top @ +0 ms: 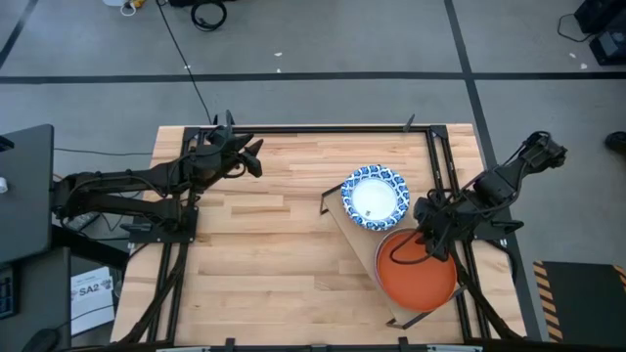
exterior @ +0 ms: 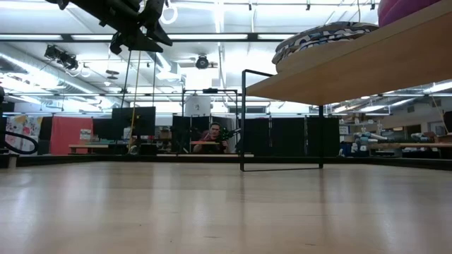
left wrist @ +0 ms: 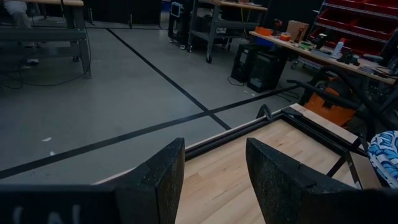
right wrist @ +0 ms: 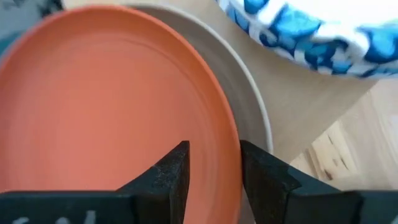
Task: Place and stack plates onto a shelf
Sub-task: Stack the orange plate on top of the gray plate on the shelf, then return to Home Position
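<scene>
An orange-red plate (top: 418, 274) lies on the near end of the light-wood shelf (top: 360, 242), on top of another plate whose pale rim (right wrist: 256, 106) shows beneath it. A blue-and-white plate (top: 375, 198) sits on the shelf's far end. In the low view it shows as a stack (exterior: 319, 37), beside the orange-red plate. My right gripper (top: 431, 244) hangs over the orange-red plate's far-right rim. It is open (right wrist: 214, 152), one finger over the plate's inside and one outside the rim (right wrist: 232, 140). My left gripper (top: 255, 156) waits open (left wrist: 214, 149) above the table's far-left part.
The shelf stands slanted on thin black legs (exterior: 242, 120) on the table's right half. A black frame rail (top: 323, 127) runs along the table's far edge. The bare plank tabletop (top: 264, 254) spreads left of the shelf. A person (exterior: 214, 136) sits far behind the table.
</scene>
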